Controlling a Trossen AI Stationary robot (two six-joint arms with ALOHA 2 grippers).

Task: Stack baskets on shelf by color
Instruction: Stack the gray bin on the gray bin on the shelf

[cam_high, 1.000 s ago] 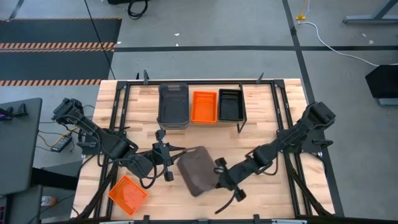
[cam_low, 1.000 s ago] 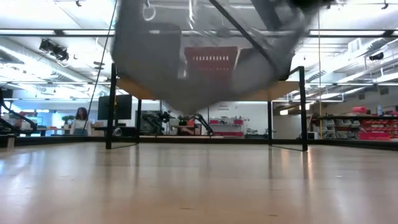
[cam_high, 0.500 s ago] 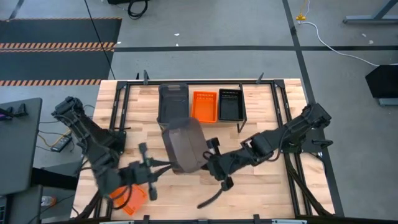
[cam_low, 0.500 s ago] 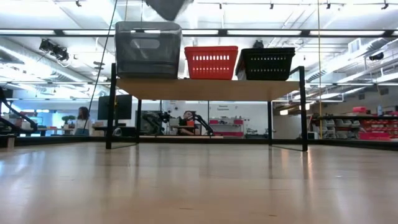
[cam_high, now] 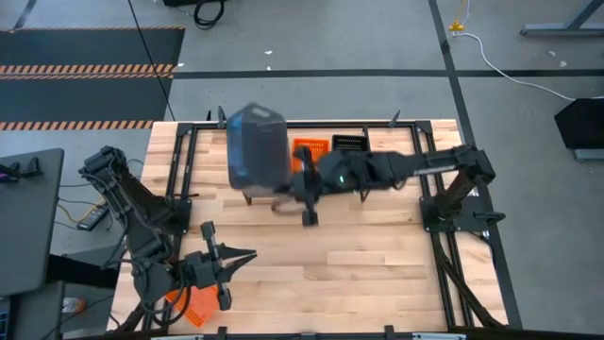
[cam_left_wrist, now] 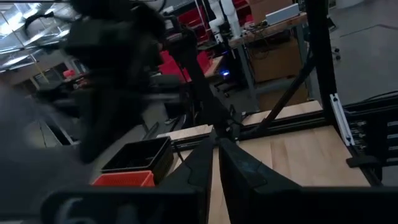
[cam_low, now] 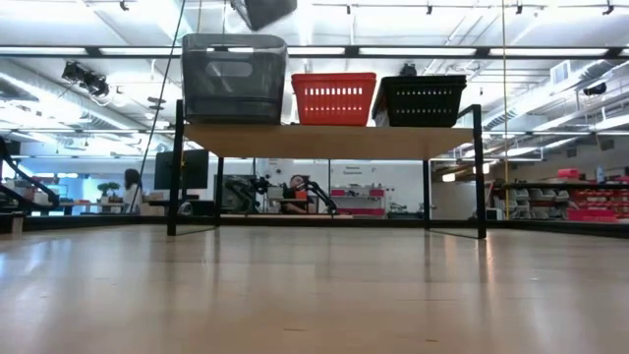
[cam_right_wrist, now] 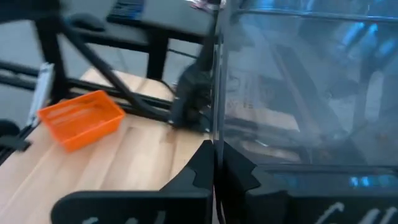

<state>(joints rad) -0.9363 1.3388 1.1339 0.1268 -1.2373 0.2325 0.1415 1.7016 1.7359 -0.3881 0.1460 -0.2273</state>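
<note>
So far the shelf [cam_low: 329,141] carries grey, orange and black baskets side by side; the right tool [cam_high: 288,179], clamped on another grey basket [cam_high: 257,146], holds it above the grey stack [cam_low: 234,79]. Left tool [cam_high: 247,255], nearly closed and empty, waits over the desk [cam_high: 377,274] near a loose orange basket [cam_high: 193,307], seemingly next.

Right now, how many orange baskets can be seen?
2. One orange basket stands on the shelf between grey and black baskets; another orange basket lies on the table near the left gripper. More may be hidden.
</note>
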